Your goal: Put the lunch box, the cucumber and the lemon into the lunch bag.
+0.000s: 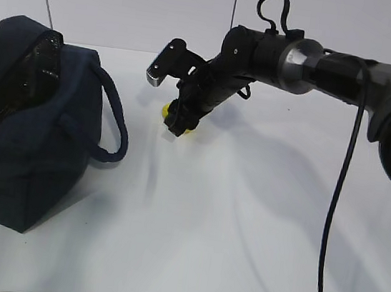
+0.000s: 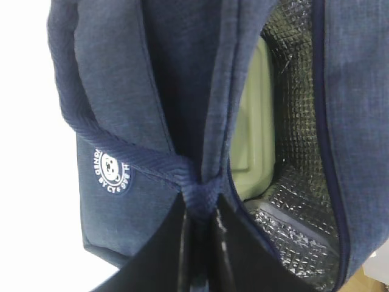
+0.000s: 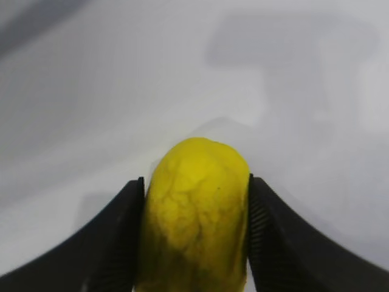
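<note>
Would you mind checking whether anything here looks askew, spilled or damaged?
Nothing stands out. The lunch bag stands upright and open, the lunch box sits inside against the foil lining, and the lemon looks intact between the right gripper's fingers. No spills on the table.

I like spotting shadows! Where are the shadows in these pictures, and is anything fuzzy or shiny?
Exterior view: soft grey shadows of the arm and lunch bag fall on the white table. Right wrist view: the lemon is slightly soft, with blurry shadows behind. Left wrist view: the foil lining glints, and the lunch box lid looks dim.
</note>
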Tool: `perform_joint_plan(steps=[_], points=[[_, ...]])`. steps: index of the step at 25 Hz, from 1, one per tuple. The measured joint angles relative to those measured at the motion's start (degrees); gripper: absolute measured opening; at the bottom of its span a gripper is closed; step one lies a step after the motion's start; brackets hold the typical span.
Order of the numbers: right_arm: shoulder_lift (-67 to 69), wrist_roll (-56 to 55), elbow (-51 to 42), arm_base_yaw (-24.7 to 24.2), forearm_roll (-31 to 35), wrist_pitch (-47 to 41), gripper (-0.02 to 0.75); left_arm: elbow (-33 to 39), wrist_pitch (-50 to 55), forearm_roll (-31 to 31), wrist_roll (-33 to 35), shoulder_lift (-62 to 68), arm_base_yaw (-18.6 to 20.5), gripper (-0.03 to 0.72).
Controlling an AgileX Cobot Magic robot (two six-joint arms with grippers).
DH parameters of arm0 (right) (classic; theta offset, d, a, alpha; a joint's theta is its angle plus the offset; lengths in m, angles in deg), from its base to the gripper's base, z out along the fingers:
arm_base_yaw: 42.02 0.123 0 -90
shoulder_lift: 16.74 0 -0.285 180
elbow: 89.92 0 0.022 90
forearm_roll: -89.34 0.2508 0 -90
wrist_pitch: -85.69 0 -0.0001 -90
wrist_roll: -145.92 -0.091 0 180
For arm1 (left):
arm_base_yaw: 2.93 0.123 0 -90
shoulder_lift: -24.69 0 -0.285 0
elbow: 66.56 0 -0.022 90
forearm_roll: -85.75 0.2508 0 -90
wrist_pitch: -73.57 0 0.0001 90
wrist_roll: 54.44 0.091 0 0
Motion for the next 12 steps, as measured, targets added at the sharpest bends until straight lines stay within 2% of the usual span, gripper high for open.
perform_joint_plan(steps=[12], points=[[-0.73,0.00,0.00,0.00,0.08,-1.64,0.365,0.00,0.00,0.00,0.00,0.00,0.00,0.000]])
